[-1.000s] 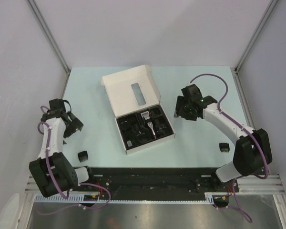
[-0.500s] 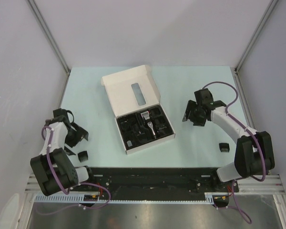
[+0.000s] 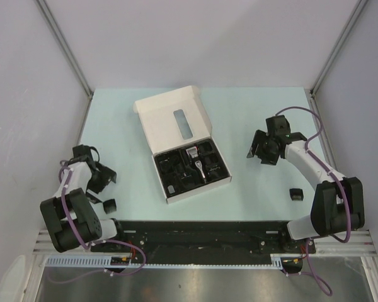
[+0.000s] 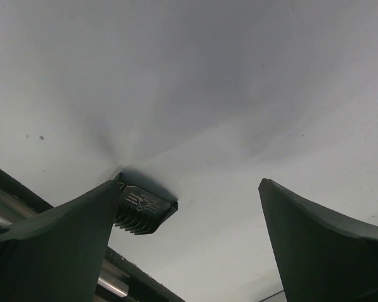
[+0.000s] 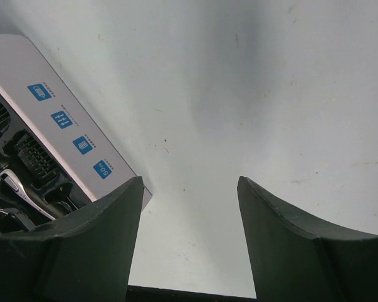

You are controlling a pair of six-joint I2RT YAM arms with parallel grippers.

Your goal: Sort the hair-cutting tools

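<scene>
Plastic, small and light, is my guess for the left guard (image 4: 145,207). It is a stiff black comb piece with a ribbed row of teeth and a flat embossed back, lying on the table (image 3: 252,113) close to the near edge. The teeth look thin, so I would pinch across the solid back or the two flat sides, not the tips. The smooth shell may slide on the pale matt table if nudged.

A right guard (image 3: 295,194) of the same kind lies well apart, beside the right arm. A silver-and-black piece, probably the clipper (image 3: 200,168), sits in the black tray of the white box (image 3: 157,119) at the middle, among dark pieces I cannot tell apart.

The left gripper (image 3: 103,178) hangs near its guard with jaws spread wide and empty; the guard lies just beside one finger (image 4: 57,245). The right gripper (image 5: 189,189) stands near the box, jaws also apart, with nothing between them.
</scene>
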